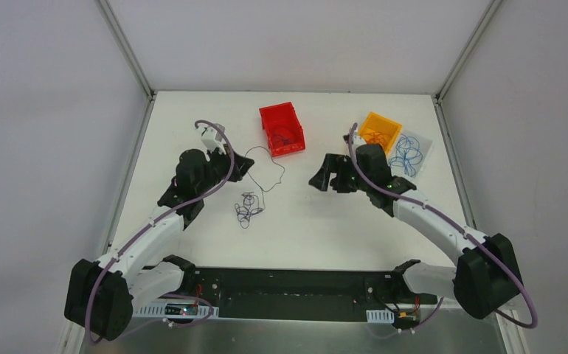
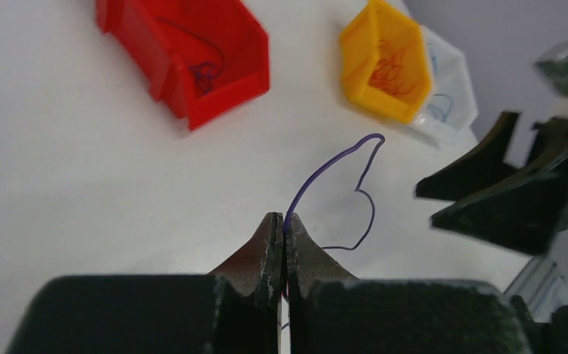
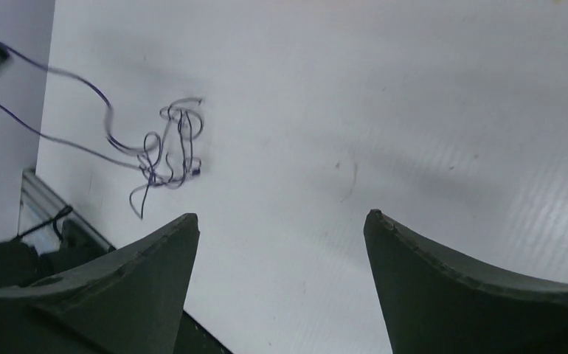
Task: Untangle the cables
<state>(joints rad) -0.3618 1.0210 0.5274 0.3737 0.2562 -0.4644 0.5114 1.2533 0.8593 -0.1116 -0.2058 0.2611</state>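
Note:
A dark purple cable (image 2: 330,164) runs out from between the tips of my left gripper (image 2: 284,221), which is shut on it. In the top view that cable (image 1: 272,164) loops right of the left gripper (image 1: 247,164), then drops to a small purple tangle (image 1: 247,209) lying on the table. My right gripper (image 3: 281,219) is open, hovering over bare table with nothing between its fingers; the tangle (image 3: 170,144) lies to its upper left. From above, the right gripper (image 1: 319,171) sits right of the loop, apart from it.
A red bin (image 1: 290,150) with a dark cable stands at the back centre. An orange bin (image 1: 373,118) holding red-orange cables and a clear bin (image 1: 427,140) holding blue cables stand at the back right. The arm bases line the near edge.

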